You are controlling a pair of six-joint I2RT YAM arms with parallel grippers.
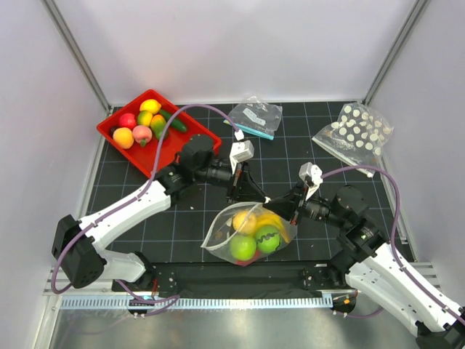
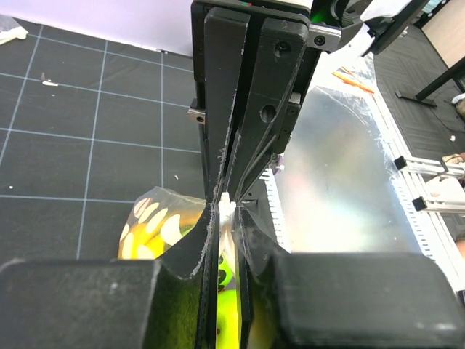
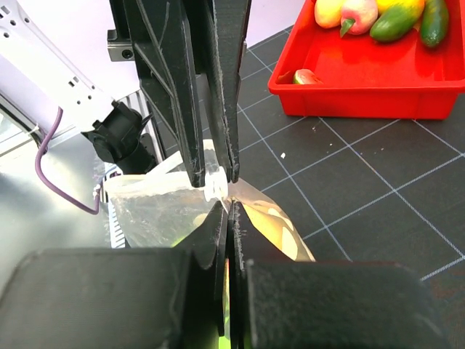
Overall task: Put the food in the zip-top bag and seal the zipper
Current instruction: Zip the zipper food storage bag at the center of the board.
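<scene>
Top external: three bags (image 1: 216, 234), one tray (image 1: 185, 142)

Left arm (image 1: 123, 214) and right arm (image 1: 396, 273): white shells on the long links, black housings at the joints (image 1: 195, 153). A mauve cable (image 1: 196, 107) loops along each arm. Small white box (image 1: 242, 151) at each wrist. Fingers (image 2: 280, 73) matte black, flat, tapered; inner edges rough with pale fraying. Round screw holes in one finger's side. A green light (image 2: 317, 10) glows on one wrist housing.

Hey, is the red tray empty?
No, the red tray holds several toy fruits, seen plainly from above.
</scene>
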